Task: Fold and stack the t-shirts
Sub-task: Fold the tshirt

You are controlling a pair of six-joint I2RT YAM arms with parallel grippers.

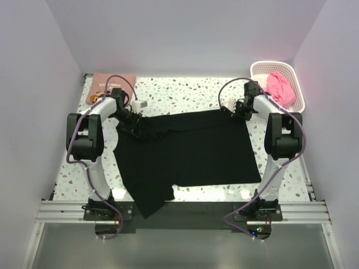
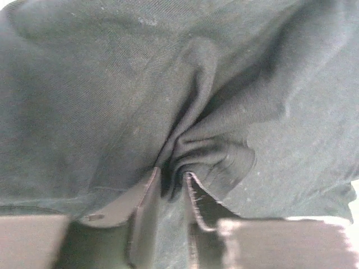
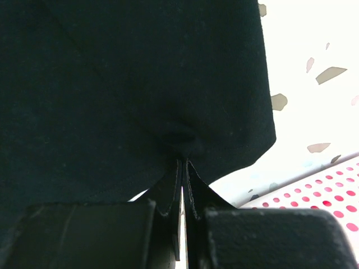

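Note:
The black t-shirt (image 1: pixel 185 151) lies spread over the table, one sleeve hanging past the near edge. At its back left corner is my left gripper (image 1: pixel 136 124). In the left wrist view its jaws (image 2: pixel 171 172) stand a little apart, open, and a bunched fold of the black cloth (image 2: pixel 112 84) lies loose between the tips. At the back right corner my right gripper (image 1: pixel 234 112) is shut on the shirt's edge, and the right wrist view shows the pinch (image 3: pixel 183 162) on the dark cloth (image 3: pixel 140 73). The bright pink t-shirt (image 1: pixel 280 88) sits crumpled in the basket. The salmon-pink printed t-shirt (image 1: pixel 112 84) lies folded at the back left.
The white-and-pink lattice basket (image 1: pixel 263 68) stands at the back right corner, close to my right gripper; its dotted wall (image 3: pixel 331 190) shows in the right wrist view. The speckled tabletop (image 1: pixel 185 92) is bare behind the black shirt. White walls enclose the table.

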